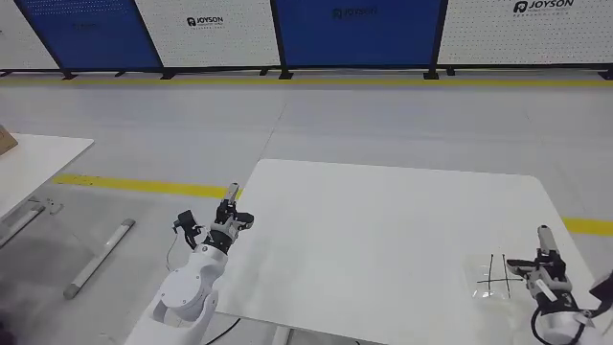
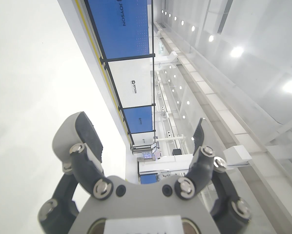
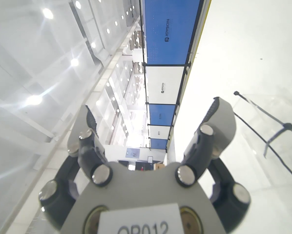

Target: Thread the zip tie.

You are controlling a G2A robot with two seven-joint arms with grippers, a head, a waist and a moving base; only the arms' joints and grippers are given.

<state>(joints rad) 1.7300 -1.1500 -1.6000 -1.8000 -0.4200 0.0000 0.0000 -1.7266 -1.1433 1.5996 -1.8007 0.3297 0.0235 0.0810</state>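
Found black zip ties (image 3: 288, 125) lying crossed on a clear plastic sheet (image 3: 277, 105) at the near right corner of the table (image 1: 383, 240). Saw right gripper (image 3: 152, 104) just beside the ties, not touching, fingers spread wide and empty. Spotted left gripper (image 2: 141, 122) at the table's left edge, well apart from the ties, likewise spread wide, gripping nothing.

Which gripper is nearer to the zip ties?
Right. The right gripper is just beside the zip ties; the left gripper is across the table at its opposite edge.
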